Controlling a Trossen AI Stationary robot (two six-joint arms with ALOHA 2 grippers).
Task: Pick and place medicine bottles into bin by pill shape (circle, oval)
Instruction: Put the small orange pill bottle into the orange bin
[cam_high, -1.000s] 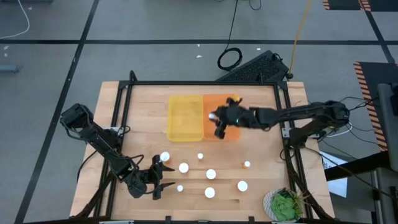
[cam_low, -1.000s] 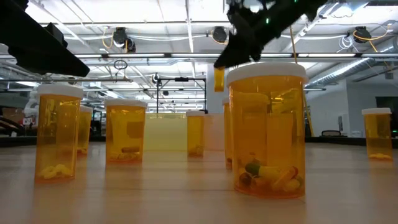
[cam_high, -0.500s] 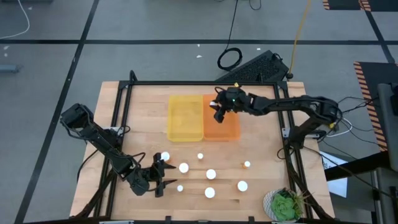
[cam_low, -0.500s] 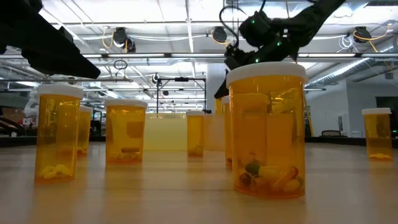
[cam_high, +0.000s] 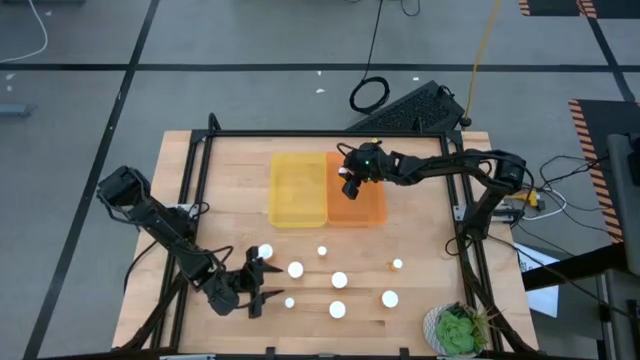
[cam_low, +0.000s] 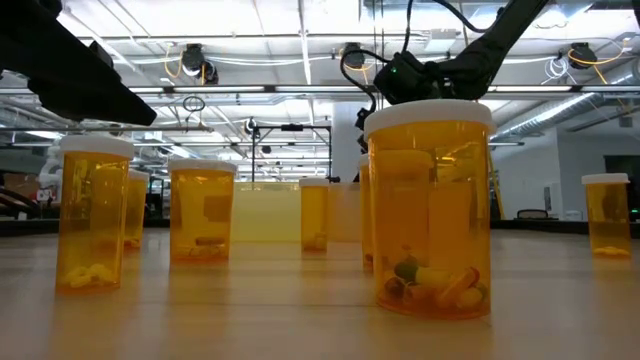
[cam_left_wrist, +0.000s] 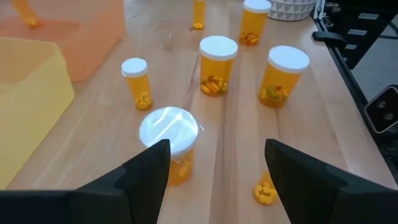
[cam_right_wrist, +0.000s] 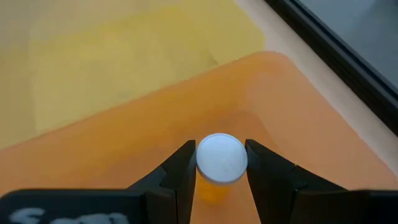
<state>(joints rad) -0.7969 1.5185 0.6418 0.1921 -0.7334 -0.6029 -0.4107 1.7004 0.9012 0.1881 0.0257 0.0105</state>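
One end effector (cam_right_wrist: 217, 180) over orange bin (cam_right_wrist: 298, 124)

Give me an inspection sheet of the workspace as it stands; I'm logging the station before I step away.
Surface: wooden table inside a black frame.
Job's things: yellow bin beside orange bin; eight white-capped medicine bottles stand on the near half; one small bottle sits in the right gripper.
Clutter: potted plant at the near right corner.
Grippers: right gripper shut on the small bottle, over the orange bin; left gripper open, facing a large-capped bottle.
Cables: coiled black cable on the floor.
Surroundings: keyboard beyond the table; no people seen.
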